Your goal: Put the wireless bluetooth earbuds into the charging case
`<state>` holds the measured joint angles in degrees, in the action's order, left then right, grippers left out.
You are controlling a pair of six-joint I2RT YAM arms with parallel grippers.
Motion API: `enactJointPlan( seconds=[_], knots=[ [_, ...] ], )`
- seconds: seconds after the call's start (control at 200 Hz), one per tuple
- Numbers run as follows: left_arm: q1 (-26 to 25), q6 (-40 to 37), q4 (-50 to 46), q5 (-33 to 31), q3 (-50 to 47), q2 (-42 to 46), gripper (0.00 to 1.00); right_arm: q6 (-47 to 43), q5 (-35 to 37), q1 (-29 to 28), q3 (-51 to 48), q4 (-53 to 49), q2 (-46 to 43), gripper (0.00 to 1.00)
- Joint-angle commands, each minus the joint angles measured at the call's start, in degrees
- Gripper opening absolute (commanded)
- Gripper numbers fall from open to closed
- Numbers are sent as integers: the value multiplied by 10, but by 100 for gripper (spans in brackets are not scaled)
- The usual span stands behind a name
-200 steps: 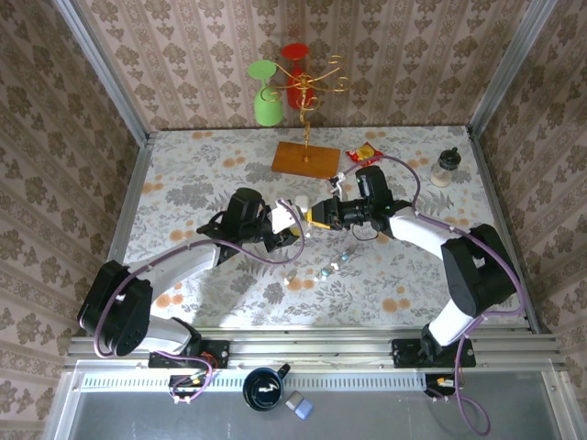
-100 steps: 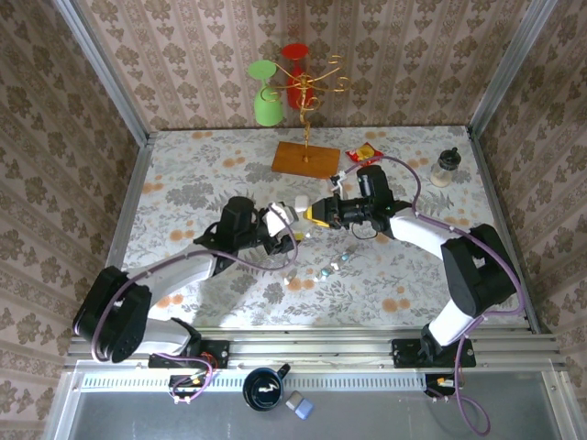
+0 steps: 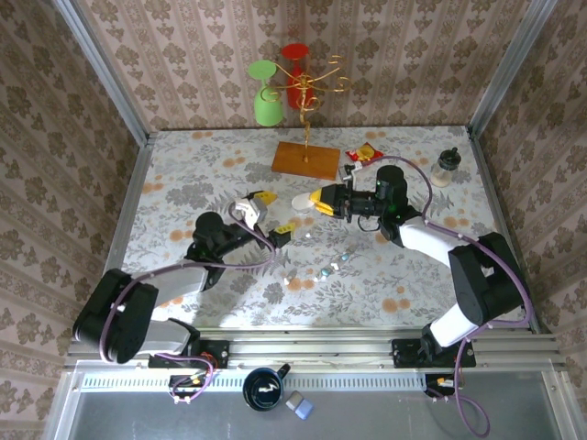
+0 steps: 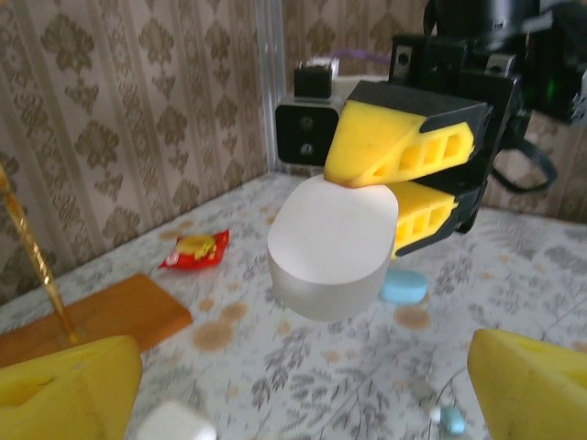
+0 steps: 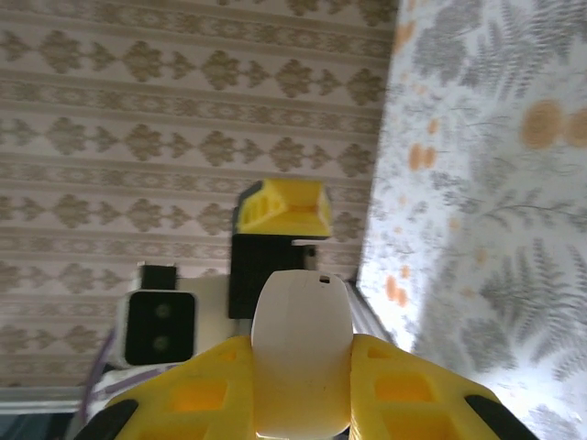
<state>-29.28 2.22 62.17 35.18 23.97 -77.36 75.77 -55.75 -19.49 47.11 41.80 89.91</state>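
The right gripper [image 3: 316,199] pinches the white case [image 3: 302,201] up in the air. The little earbuds [image 3: 327,269] lie on the table [image 3: 183,165], apart from both grippers. The left gripper [image 3: 273,212] has let go, opened wide and backed away.

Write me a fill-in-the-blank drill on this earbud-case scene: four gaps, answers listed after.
1. The right gripper is shut on a rounded white plastic charging ___.
2. The left gripper has its yellow jaws ___, with nothing between them.
3. That case hangs ___ the floral-print table, not resting on it.
4. The gold wire rack carries a red plastic goblet and a ___ one.

Missing words: case; open; above; green
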Motion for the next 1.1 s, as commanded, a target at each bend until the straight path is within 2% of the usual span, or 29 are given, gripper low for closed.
enactJointPlan(
  seconds=[0.0, 0.175, 0.265, 0.39, 0.6, 0.775, 1.095],
  knots=[
    [14, 62, 116, 55, 7, -22, 91, 135, -22, 1, -8, 187, 16, 12],
    [15, 61, 118, 83, 39, -41, 90, 246, -3, 1, -13, 330, 55, 9],
    [15, 61, 118, 91, 55, -51, 90, 248, -1, -1, -13, 329, 56, 9],
    [17, 66, 120, 103, 76, -69, 84, 247, -6, -1, -11, 328, 50, 8],
    [9, 71, 121, 130, 107, -91, 83, 262, -8, -4, -7, 331, 51, 6],
    [4, 64, 122, 127, 123, -99, 73, 260, -9, -5, -7, 330, 50, 6],
    [-12, 54, 123, 130, 135, -111, 64, 253, -8, -6, -5, 330, 50, 6]
  ],
)
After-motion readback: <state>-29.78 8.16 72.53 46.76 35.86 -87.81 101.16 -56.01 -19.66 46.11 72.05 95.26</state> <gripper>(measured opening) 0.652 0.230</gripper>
